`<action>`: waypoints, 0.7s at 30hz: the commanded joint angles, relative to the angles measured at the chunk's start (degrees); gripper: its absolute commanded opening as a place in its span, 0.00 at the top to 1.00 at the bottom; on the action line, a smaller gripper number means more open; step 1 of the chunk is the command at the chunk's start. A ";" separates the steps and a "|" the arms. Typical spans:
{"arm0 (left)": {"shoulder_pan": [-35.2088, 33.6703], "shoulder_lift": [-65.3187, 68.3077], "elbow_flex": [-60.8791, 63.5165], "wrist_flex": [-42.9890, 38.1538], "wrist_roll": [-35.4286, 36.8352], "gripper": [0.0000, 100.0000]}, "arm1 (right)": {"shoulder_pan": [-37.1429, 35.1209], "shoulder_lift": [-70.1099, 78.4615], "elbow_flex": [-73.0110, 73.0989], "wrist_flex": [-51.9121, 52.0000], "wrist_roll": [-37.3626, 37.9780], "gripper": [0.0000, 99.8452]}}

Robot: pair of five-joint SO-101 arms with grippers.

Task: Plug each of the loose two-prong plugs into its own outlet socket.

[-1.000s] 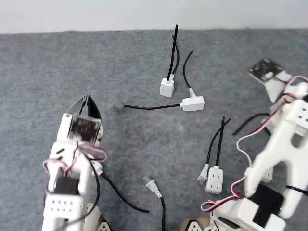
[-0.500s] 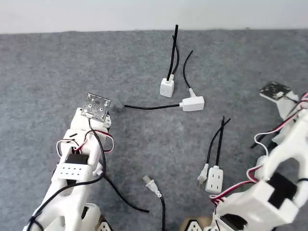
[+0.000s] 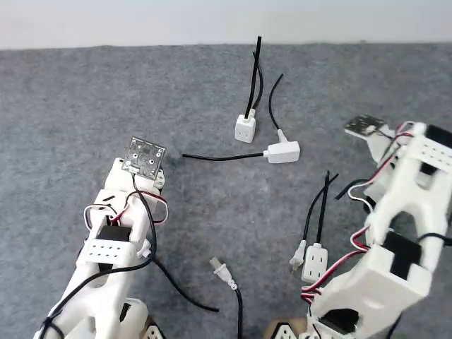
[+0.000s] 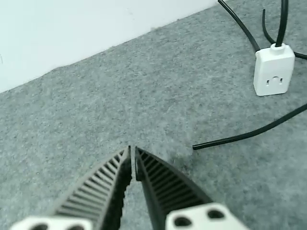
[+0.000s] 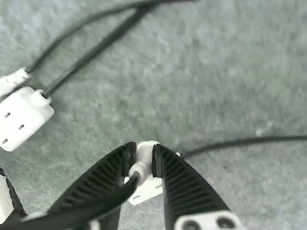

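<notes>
Though its ribbed fingers are drawn almost together, with only a thin slit between the tips, the left end effector point(image 4: 133, 151) grips nothing. It hangs low over the grey table point(image 4: 96, 96), pointing toward a cube socket point(image 4: 274, 76) that stands farther off with a black cord leading from it. Seen from above, the left arm point(image 3: 116, 240) stretches up from the near left corner of the table, its wrist tipped forward and down. The right end effector point(image 5: 143, 147) is clenched on a white plug point(image 5: 145, 162), pinched between its two black fingers close to the table, and a thin cord point(image 5: 240, 142) rises from the plug. Near it lies a socket block point(image 5: 23, 120) with a small plug point(image 5: 12, 79) just beside it, each on its own black lead. From above, the right arm point(image 3: 406, 212) is folded over at the right side of the table, elbow raised and wrist bent downward. A loose two-prong plug point(image 3: 223, 272) lies near the front edge between the two arms, touching no socket. An angled plug point(image 3: 284, 152) lies near the cube socket but apart from it.
</notes>
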 commanded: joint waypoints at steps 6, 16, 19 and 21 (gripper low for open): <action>-0.09 0.00 -2.42 -2.11 -0.88 0.99 | -1.63 -13.49 -0.44 10.68 4.31 0.99; -0.09 -0.09 -2.42 -2.11 -0.97 0.99 | 9.89 -22.20 5.89 12.26 12.92 0.99; -0.09 -0.09 -2.42 -2.11 -0.97 0.99 | 12.53 -20.44 9.05 9.80 15.21 0.99; -0.09 -0.09 -2.42 -2.11 -0.97 0.99 | 13.76 -18.59 11.16 6.46 15.47 0.99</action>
